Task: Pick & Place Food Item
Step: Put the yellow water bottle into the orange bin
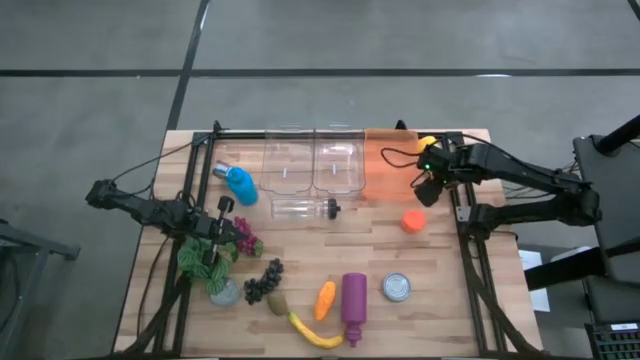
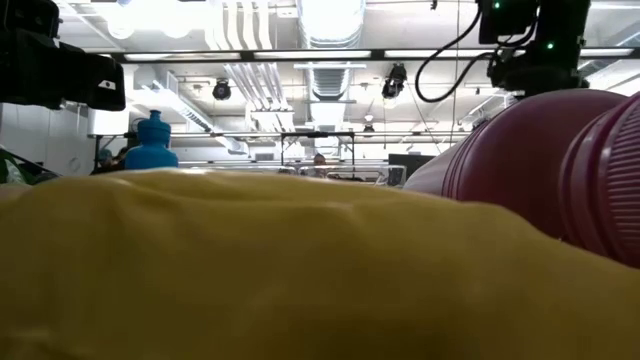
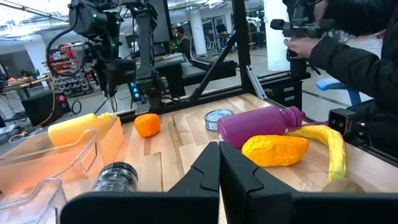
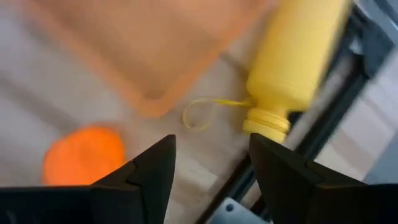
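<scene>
An orange fruit lies on the wooden table at the right, near an orange bin at the far edge. My right gripper hangs above the table between the fruit and the bin, pointing steeply down. It is open with nothing between its fingers; its wrist view shows the fruit to one side and a lying yellow bottle beyond. My left gripper waits at the table's left, shut and pointing level across the table.
Two clear bins, a blue bottle and a clear jar lie toward the far side. Grapes, carrot, banana, purple bottle and can fill the near side. A person's sleeve shows beyond the table.
</scene>
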